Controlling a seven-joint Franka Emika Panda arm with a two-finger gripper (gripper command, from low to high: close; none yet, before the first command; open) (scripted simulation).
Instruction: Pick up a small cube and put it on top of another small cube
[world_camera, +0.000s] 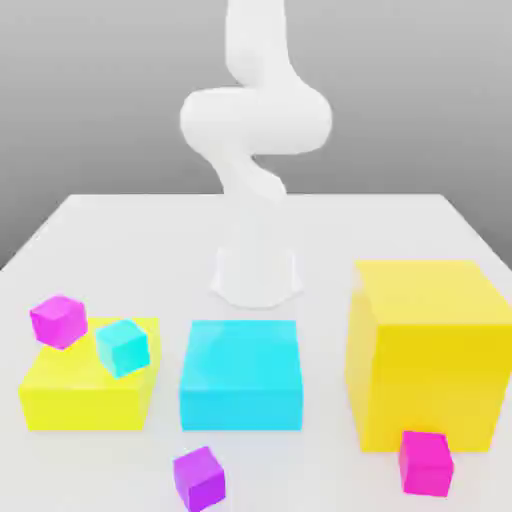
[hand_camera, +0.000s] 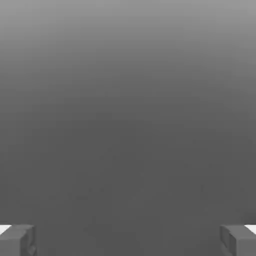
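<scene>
The small purple cube (world_camera: 198, 477) lies on the white table near its front edge, apart from the other blocks. The small cyan cube (world_camera: 123, 347) rests tilted on top of a flat yellow block (world_camera: 85, 395) at the exterior view's left. My arm (world_camera: 252, 130) rises from its base at the table's middle and runs up past the picture's top edge. In the hand view my gripper (hand_camera: 128, 240) is open, its two grey fingertips (hand_camera: 17, 241) standing far apart with nothing between them, against plain grey background.
A magenta small cube (world_camera: 58, 321) sits on the flat yellow block beside the cyan one. A large cyan block (world_camera: 241, 373) stands in the middle front, a big yellow cube (world_camera: 430, 350) at the exterior view's right, another magenta cube (world_camera: 426, 462) before it.
</scene>
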